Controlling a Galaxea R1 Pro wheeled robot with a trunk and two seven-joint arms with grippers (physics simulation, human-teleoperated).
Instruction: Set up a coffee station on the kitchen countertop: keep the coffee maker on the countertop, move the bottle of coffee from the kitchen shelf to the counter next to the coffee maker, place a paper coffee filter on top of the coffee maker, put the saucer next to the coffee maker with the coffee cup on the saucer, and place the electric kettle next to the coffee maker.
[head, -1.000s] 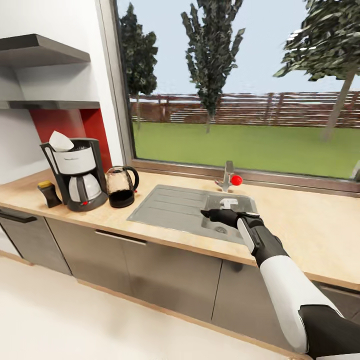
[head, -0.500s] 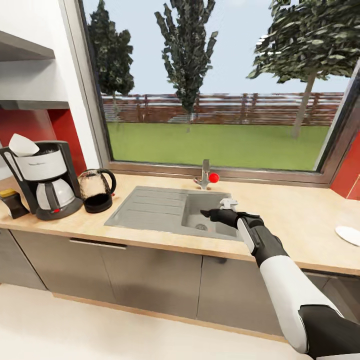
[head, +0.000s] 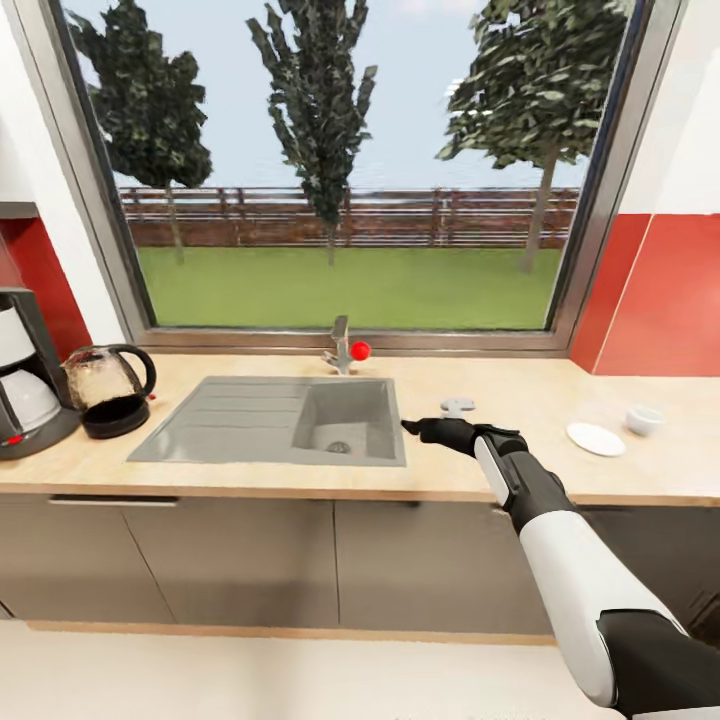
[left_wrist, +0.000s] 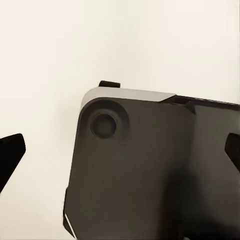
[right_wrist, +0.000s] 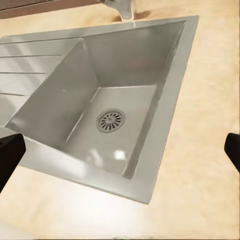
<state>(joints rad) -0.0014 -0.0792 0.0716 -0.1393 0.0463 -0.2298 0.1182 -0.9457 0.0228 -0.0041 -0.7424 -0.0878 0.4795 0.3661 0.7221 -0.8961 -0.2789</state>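
Saucer (head: 595, 438) and coffee cup (head: 643, 419) lie apart near the desk's (head: 520, 400) right end.
Coffee maker (head: 22, 375), cut by the left edge, stands beside the electric kettle (head: 110, 388); the sink (head: 280, 420) lies to their right. Right gripper (head: 415, 428) hovers over bare desk just right of the sink, fingers (right_wrist: 10, 155) spread, empty; the left's (left_wrist: 11, 152) too.

Right end effector (head: 412, 427) extended forward (fingers spread, empty).

Kettle (head: 110, 390) beside coffee maker (head: 25, 385); cup (head: 644, 419) beside saucer (head: 596, 439).
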